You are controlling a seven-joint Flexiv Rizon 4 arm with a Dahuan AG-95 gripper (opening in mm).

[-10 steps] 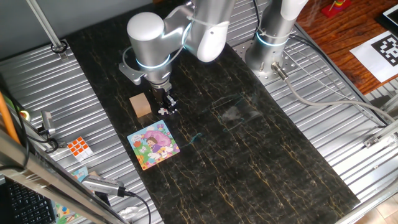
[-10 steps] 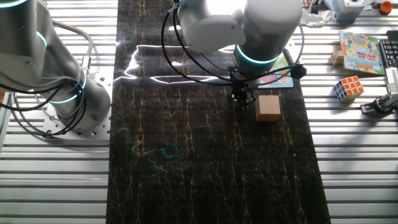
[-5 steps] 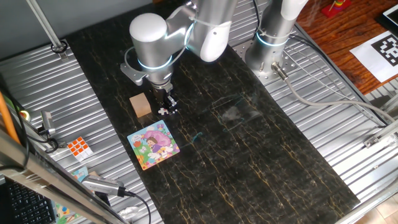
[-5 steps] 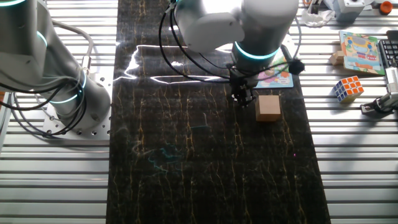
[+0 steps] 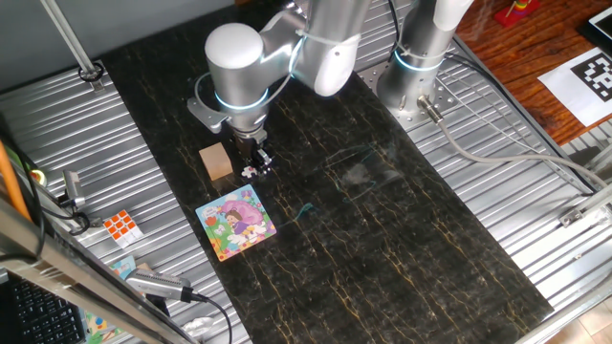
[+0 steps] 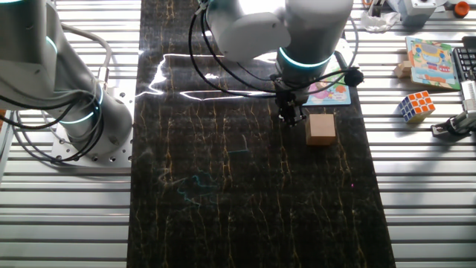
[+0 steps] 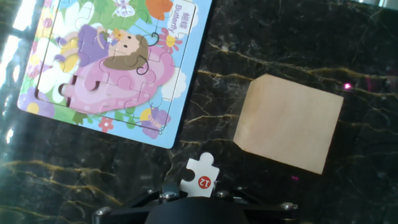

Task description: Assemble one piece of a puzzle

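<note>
My gripper [image 5: 254,168] hangs low over the dark mat, shut on the piece [image 7: 202,173]. In the hand view the piece shows a white face with a round red label and sticks out between the fingers at the bottom edge. The puzzle [image 7: 112,62] lies flat just ahead and to the left, with a small dark gap in its pink area near the left side. In one fixed view the puzzle [image 5: 236,222] sits in front of the gripper. In the other fixed view the gripper [image 6: 291,116] is beside the puzzle [image 6: 332,91], which the arm partly hides.
A tan wooden block [image 5: 217,161] [image 7: 289,122] [image 6: 321,128] stands close beside the gripper. A Rubik's cube [image 5: 121,225] [image 6: 416,105] and another picture board [image 6: 431,62] lie on the ribbed metal beside the mat. The arm's base [image 5: 416,57] stands at the back.
The arm's upper joints have drifted slightly sideways. The gripper keeps hold of the piece and has barely moved beside the tan block.
</note>
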